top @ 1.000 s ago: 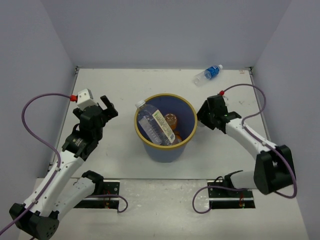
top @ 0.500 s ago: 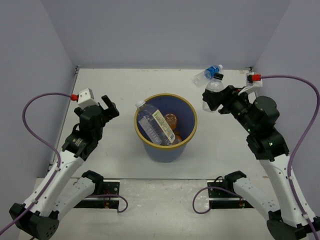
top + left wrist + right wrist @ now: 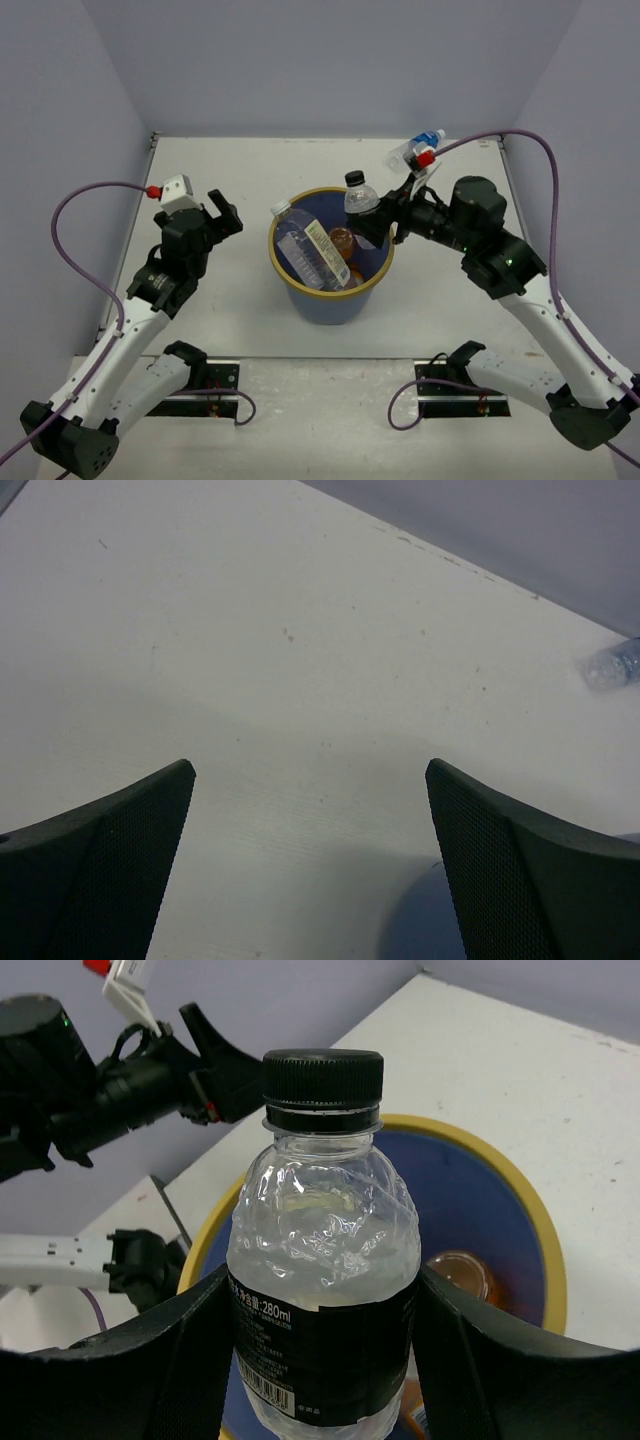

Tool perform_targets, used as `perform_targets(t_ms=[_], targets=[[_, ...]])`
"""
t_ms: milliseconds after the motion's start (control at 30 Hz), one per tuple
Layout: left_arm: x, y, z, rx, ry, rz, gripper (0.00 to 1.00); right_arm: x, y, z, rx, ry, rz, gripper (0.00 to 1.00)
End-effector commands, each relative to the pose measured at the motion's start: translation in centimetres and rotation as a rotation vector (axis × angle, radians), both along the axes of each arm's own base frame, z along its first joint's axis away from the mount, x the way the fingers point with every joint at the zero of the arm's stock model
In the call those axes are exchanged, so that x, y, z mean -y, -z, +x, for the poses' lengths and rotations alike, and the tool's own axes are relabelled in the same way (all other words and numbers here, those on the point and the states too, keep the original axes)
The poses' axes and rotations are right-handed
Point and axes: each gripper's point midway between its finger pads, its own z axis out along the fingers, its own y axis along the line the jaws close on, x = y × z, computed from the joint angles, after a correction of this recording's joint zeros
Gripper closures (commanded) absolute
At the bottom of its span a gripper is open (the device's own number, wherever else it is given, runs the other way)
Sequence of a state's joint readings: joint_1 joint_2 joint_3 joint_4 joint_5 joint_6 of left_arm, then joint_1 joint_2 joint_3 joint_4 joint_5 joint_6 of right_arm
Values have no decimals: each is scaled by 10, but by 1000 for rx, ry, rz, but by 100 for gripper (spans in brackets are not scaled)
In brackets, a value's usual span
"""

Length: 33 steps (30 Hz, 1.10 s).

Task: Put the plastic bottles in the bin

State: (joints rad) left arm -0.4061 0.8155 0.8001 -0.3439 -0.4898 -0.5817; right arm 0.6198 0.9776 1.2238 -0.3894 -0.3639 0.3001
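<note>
My right gripper [image 3: 372, 218] [image 3: 322, 1345] is shut on a clear bottle with a black label and black cap [image 3: 360, 196] [image 3: 322, 1290], held over the far right rim of the blue bin [image 3: 380, 270] [image 3: 520, 1190]. Inside the bin lie a clear bottle with a white cap [image 3: 300, 245] and an orange bottle [image 3: 343, 240] [image 3: 458, 1275]. A blue-labelled clear bottle [image 3: 417, 148] [image 3: 612, 664] lies on the table at the back right. My left gripper [image 3: 217, 212] [image 3: 310, 865] hovers open over bare table left of the bin, nothing between its fingers.
White walls close in the table at the back and on both sides. The left arm's purple cable [image 3: 80, 200] loops out to the left, the right arm's cable [image 3: 540, 150] arcs over the back right.
The right arm has swung from the back right toward the bin, carrying the black-capped bottle from beside the blue-labelled one to above the rim. The left arm has barely moved.
</note>
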Motion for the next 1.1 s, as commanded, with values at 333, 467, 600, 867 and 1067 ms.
perform_targets(t_ms=[333,467,600,867,1067], targets=[[-1,-6,7,21,1,18,0,-14,16,3,60,-39,-134,1],[1,-5,8,22,7,18,0,-14,13,2,63,-39,-129,1],[2,-3,11,20,7,21,0,-11,10,4,60,-17,-123,1],[4,7,21,11,3,41,0,5,-18,15,85,125,-66,1],[2,27,41,-30,34,19,0,42,-48,46,79,371,6,1]])
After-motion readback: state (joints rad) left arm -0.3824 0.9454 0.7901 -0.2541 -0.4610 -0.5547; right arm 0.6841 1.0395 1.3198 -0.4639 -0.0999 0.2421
